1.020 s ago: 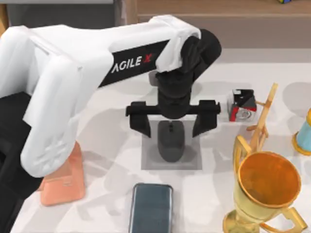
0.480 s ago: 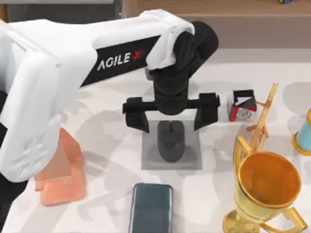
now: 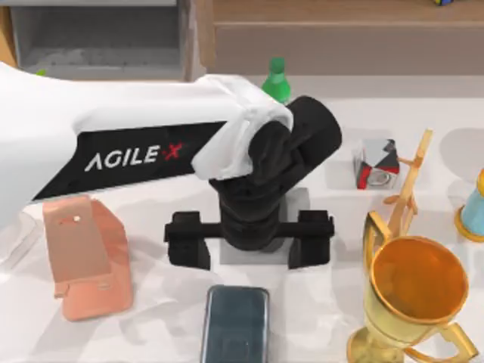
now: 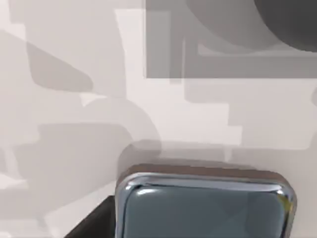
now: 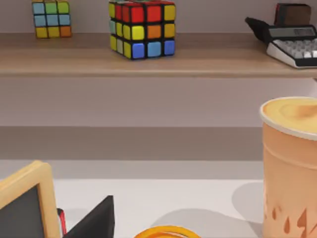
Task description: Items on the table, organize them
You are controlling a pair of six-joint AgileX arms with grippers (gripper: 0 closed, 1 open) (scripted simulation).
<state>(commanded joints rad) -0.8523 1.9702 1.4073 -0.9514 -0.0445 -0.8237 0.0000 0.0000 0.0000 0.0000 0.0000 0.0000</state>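
My left gripper (image 3: pixel 249 243) hangs open over the grey mat (image 3: pixel 300 198) in the middle of the white table (image 3: pixel 166 318). Its two black fingers (image 3: pixel 189 246) stand wide apart with nothing between them. In the top view the arm's wrist hides the black mouse. In the left wrist view a dark rounded shape, apparently the mouse (image 4: pixel 292 20), lies on the mat (image 4: pixel 163 44). The dark blue-grey smartphone (image 3: pixel 235 324) lies flat just in front of the gripper at the table's front edge. Its rounded near end, the smartphone (image 4: pixel 205 210), shows close below the left wrist camera.
A pink phone stand (image 3: pixel 87 257) stands at front left and a gold trophy (image 3: pixel 416 295) at front right. A green bottle (image 3: pixel 277 76), a red-black-white box (image 3: pixel 376 162) and a wooden easel (image 3: pixel 408 181) lie farther back. A tan cup (image 5: pixel 292 163) is close to the right wrist camera.
The left arm has swung toward the table's front. Its open gripper slid from the mouse's far end to over the mouse, covering it. The bottle came into view.
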